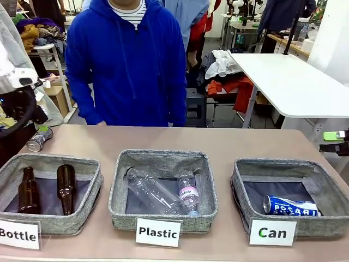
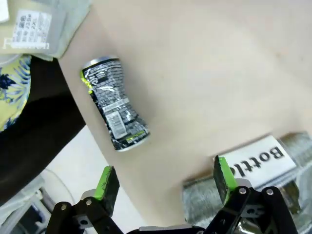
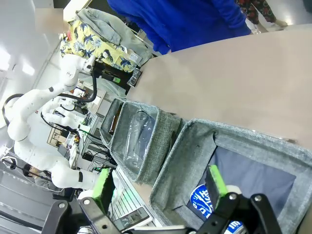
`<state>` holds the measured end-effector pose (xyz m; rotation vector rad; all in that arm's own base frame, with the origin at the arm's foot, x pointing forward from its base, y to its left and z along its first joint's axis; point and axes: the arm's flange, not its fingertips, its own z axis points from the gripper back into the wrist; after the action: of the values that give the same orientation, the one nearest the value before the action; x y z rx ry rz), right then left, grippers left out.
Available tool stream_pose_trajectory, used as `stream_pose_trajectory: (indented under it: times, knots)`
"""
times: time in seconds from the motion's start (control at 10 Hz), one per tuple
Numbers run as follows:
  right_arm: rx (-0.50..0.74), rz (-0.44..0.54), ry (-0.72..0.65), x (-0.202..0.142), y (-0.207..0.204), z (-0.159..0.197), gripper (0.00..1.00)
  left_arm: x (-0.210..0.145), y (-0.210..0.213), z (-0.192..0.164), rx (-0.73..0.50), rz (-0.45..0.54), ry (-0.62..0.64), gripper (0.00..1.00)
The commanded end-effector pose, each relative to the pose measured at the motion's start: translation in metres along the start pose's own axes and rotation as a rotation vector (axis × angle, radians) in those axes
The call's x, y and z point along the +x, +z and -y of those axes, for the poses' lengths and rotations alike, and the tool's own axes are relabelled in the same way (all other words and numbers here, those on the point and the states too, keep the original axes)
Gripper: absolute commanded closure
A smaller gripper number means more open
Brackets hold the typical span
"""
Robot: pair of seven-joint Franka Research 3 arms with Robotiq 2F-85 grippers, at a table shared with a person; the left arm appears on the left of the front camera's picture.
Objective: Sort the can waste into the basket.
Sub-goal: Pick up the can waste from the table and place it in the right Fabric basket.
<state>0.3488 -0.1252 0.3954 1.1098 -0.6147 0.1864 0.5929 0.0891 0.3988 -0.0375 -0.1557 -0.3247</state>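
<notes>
A dented silver can with dark print (image 2: 114, 103) lies on its side on the tan table near the far left edge, also seen in the front view as the silver can (image 1: 39, 138). My left gripper (image 2: 165, 179) hovers above it, open, with nothing between its green pads. The blue can (image 1: 290, 206) with white lettering lies inside the basket labelled "Can" (image 1: 305, 166) at the right. My right gripper (image 3: 160, 185) is open and empty above that basket (image 3: 253, 141), with the blue can (image 3: 202, 201) below it. In the front view the right gripper (image 1: 329, 142) sits at the far right edge.
The "Plastic" basket (image 1: 163, 159) in the middle holds clear bottles. The "Bottle" basket (image 1: 82, 164) at the left holds two brown glass bottles; its label (image 2: 258, 162) lies just by my left fingers. A person in a blue hoodie (image 1: 128, 60) stands at the far side.
</notes>
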Motion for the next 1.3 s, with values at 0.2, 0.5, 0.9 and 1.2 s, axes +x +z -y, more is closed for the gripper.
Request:
stream_pose_trajectory:
  times: [0.2,0.5,0.9,1.2]
  knots:
    - [0.008,0.007,0.024,0.000,0.000,0.000,0.00,0.011,-0.030,-0.018,0.132,-0.021,0.286,0.00]
    - [0.008,0.007,0.024,0.000,0.000,0.000,0.00,0.026,-0.075,-0.026,0.072,-0.047,0.341,0.00]
    - [0.008,0.007,0.024,0.000,0.000,0.000,0.00,0.033,-0.096,-0.038,0.056,-0.103,0.376,0.00]
    - [0.008,0.007,0.024,0.000,0.000,0.000,0.00,0.034,-0.097,-0.039,0.085,-0.114,0.373,0.60]
